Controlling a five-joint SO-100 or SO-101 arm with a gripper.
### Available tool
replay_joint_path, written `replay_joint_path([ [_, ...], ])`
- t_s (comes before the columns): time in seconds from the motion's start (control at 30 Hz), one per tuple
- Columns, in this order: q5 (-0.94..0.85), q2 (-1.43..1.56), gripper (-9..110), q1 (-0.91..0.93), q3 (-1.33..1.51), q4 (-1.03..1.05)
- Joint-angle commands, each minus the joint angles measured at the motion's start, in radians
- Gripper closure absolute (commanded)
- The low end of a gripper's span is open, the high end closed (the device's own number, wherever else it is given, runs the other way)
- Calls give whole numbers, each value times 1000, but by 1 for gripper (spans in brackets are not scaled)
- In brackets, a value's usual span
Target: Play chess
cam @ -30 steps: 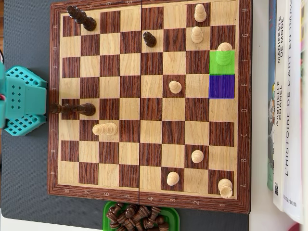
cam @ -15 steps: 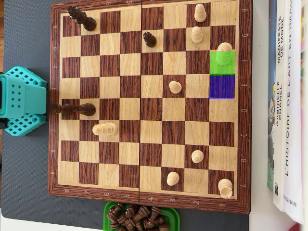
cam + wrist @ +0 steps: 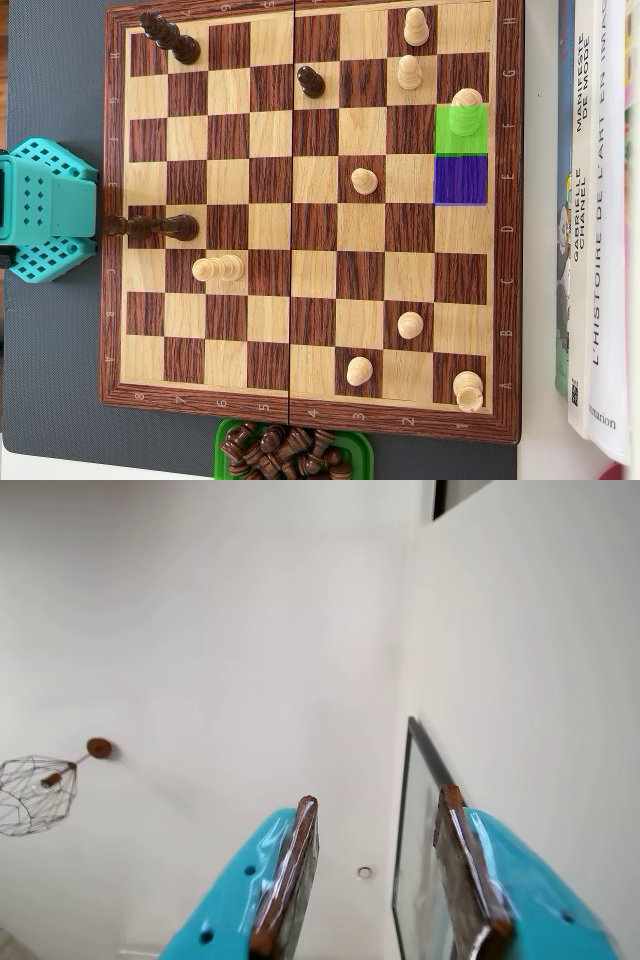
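In the wrist view my gripper (image 3: pixel 378 796) points up at a white ceiling and wall. It is open, and nothing lies between its brown-padded teal fingers (image 3: pixel 290 865). In the overhead view the wooden chessboard (image 3: pixel 115 200) fills the middle, and the arm's teal body (image 3: pixel 45 210) sits off its left edge. A light piece (image 3: pixel 466 104) stands on a green-marked square (image 3: pixel 461 138), with a purple-marked square (image 3: pixel 461 180) empty just below it. Other light pieces (image 3: pixel 365 181) and three dark pieces (image 3: pixel 310 80) are spread over the board.
A green tray (image 3: pixel 222 440) heaped with dark pieces sits below the board's lower edge. Books (image 3: pixel 600 220) lie along the right side. A grey mat (image 3: pixel 55 340) lies under the board and the arm. A wire lamp (image 3: pixel 35 792) hangs in the wrist view.
The teal arm body at the left edge has shifted slightly. No piece on the board has moved.
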Motion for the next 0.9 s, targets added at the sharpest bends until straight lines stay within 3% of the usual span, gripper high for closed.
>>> replay_joint_path([
  [0.0,-8,-9,84,2,20,-63],
  [0.3,-9,-9,84,0,20,-167],
  [0.87,-78,-9,84,-14,20,-170],
])
